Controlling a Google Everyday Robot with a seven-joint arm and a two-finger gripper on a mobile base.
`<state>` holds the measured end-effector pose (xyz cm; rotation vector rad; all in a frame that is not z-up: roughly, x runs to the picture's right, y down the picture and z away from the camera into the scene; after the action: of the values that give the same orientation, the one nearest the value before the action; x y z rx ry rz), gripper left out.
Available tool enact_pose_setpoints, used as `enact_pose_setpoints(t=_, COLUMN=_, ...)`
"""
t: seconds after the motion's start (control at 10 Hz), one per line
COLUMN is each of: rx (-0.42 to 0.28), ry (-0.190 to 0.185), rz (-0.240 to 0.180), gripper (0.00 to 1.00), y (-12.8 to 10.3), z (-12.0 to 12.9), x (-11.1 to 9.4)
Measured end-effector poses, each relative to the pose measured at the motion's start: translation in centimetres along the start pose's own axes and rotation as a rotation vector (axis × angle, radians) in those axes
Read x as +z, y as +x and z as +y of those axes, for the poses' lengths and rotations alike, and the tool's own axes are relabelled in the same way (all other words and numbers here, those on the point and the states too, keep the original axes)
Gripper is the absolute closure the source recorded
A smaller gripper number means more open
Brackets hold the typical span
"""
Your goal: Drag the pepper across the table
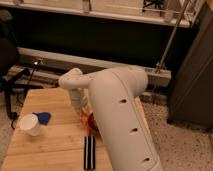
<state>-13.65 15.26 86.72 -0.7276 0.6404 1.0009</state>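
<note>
Camera view: the table [47, 145], a light-wood plank top with visible slat lines, fills the lower left; the robot's white arm [122, 120] rises large in the foreground from the lower right and bends at a rounded joint [72, 80] over the middle of the tabletop; three dark oval holes run down the arm's casing.

The gripper [81, 109] hangs below that joint, low over the table and near its right-hand side; it is part open, but most of it is hidden by the arm, so whether it has hold of anything cannot be told.

The pepper [85, 125], slim and orange-red, lies on the table directly under the gripper, running towards the near edge; whether the two touch cannot be told; a dark-red bowl [94, 122] sits just beside the pepper on its right, partly covered by the arm.

A white cup [31, 124] stands upright near the table's left edge; a small blue object [44, 117] lies just beside it; a flat item with dark and pale stripes [89, 151] lies near the front edge, in line with the pepper.

Whether the cup, the striped item or the arm carries any lettering cannot be told.
</note>
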Motion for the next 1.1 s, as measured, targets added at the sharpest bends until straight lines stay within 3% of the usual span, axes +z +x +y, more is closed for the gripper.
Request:
enact_pose_setpoints(t=0.3, rx=-0.011, ry=0.016, rz=0.024, gripper=0.54, y=0.0, z=0.6, x=0.7)
enact_pose_setpoints(t=0.7, rx=-0.02, ry=0.028, rz=0.031, gripper=0.93, y=-0.1, z=1.0, x=0.8)
enact_pose_setpoints(t=1.1, rx=-0.031, ry=0.028, rz=0.03, gripper=0.98, y=0.0, z=1.6, x=0.6)
